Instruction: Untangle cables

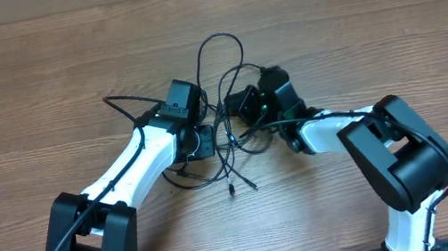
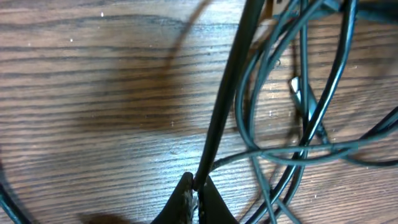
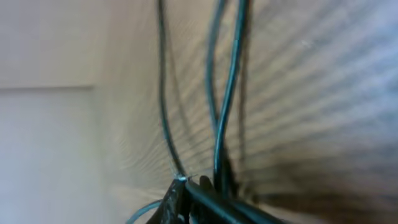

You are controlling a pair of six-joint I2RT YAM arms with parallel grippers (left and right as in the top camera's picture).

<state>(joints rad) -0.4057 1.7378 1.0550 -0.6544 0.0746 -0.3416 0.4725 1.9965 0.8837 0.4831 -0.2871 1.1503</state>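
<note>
Barely begun, by the look of it: cables (image 1: 228, 152) lying in one heap of crossing loops on the worktop (image 1: 34, 65), between the two arms, plug ends trailing toward the near edge. Left hand (image 2: 198, 191) pinched shut on one strand; right hand (image 3: 186, 183) pressed together, apparently on another. Left to do: drawing strands apart, laying each out alone.

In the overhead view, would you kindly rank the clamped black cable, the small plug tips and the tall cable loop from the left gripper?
1. Clamped black cable, inside the left gripper.
2. Small plug tips, toward the robot's side.
3. Tall cable loop, far side.
</note>
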